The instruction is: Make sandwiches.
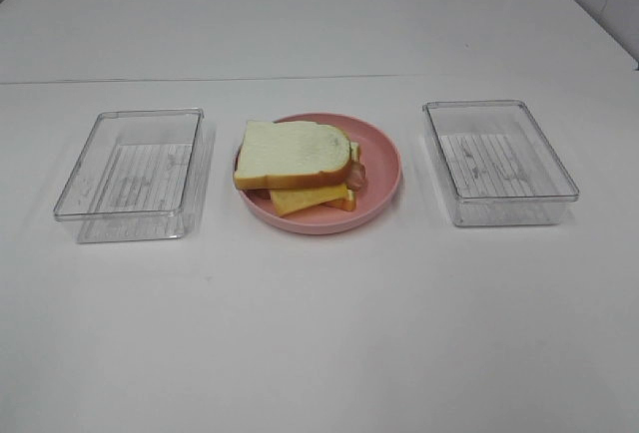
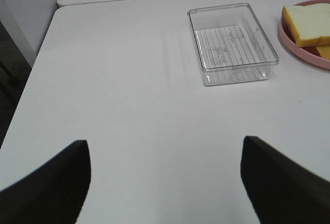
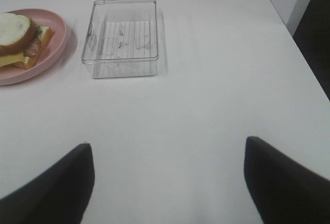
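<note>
Arms hang back over table (image 1: 319, 333); jaws spread, empty.

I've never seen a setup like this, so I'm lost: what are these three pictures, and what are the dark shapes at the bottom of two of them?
A two-armed robot took them. One camera looks down from high up; the others sit on each wrist. The dark shapes are the fingers of the left gripper and right gripper, both open and holding nothing. On the white table stands a round pink plate carrying a stacked toy sandwich, between two empty clear plastic ribbed trays.
</note>
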You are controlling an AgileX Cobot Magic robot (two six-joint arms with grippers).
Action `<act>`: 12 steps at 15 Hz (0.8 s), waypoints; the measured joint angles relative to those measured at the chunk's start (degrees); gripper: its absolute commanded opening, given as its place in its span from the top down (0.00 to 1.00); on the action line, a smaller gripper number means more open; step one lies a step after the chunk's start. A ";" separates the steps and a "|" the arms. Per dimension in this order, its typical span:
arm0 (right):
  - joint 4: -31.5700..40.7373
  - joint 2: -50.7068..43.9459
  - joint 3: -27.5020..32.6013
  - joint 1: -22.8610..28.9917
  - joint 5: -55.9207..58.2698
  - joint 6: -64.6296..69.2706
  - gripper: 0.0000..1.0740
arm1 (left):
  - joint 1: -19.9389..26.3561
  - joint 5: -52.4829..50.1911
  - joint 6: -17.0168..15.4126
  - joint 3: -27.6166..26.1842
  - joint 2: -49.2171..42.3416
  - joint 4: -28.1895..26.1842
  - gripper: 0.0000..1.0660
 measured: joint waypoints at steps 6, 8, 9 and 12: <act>0.06 0.00 0.00 0.00 0.00 0.00 0.29 | 0.00 0.00 0.00 0.00 0.00 0.00 0.28; 0.06 0.00 0.00 0.00 0.00 0.00 0.29 | 0.00 0.00 0.00 0.00 0.00 0.00 0.28; 0.06 0.00 0.00 0.00 0.00 0.00 0.29 | 0.00 0.00 0.00 0.00 0.00 0.00 0.28; 0.06 0.00 0.00 0.00 0.00 0.00 0.29 | 0.00 0.00 0.17 0.00 0.00 -3.15 0.28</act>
